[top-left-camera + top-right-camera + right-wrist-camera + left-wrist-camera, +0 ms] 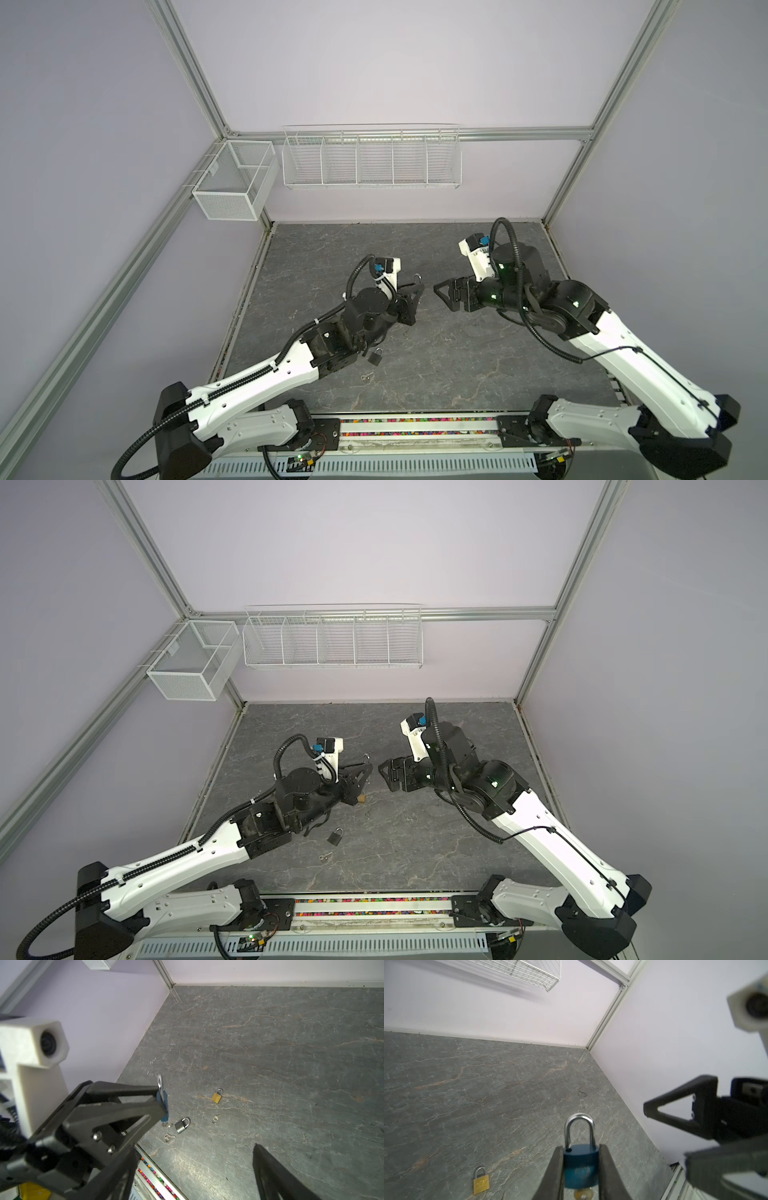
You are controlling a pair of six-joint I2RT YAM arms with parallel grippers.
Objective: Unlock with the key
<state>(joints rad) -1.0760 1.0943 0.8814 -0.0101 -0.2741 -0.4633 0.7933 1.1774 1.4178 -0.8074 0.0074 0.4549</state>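
Blue padlock (pixel 581 1165): held off the table (pixel 291 1064) in the left claw (pixel 163 1103). The fingers (pixel 556 1169) are pinched on the two side edges of its body. Its face is towards that arm's wrist camera.

Key (pixel 583 1195): a brass-coloured head shows at the end of the body opposite the shackle. It appears to sit in the keyhole, but it is cut off at the frame edge and blurred.

Long axis: it runs from shackle to key, crosswise to the left claw's fingers. The shackle stands clear of the fingertips and the key end points down towards the table.

Right claw (pixel 442 297): wide open and holding nothing. It faces the left claw tip to tip, just beside it and apart.

Judgement: the right arm is the free and nearer one, and any turn of the key falls to it, from the key end.

Not determinable: whether the shackle has sprung, as both legs look seated. In both top views the key end is hidden under the left claw.

On the table, well below: a gold padlock (pixel 216 1097), a silver padlock (pixel 182 1125) and loose keys (pixel 168 1137).
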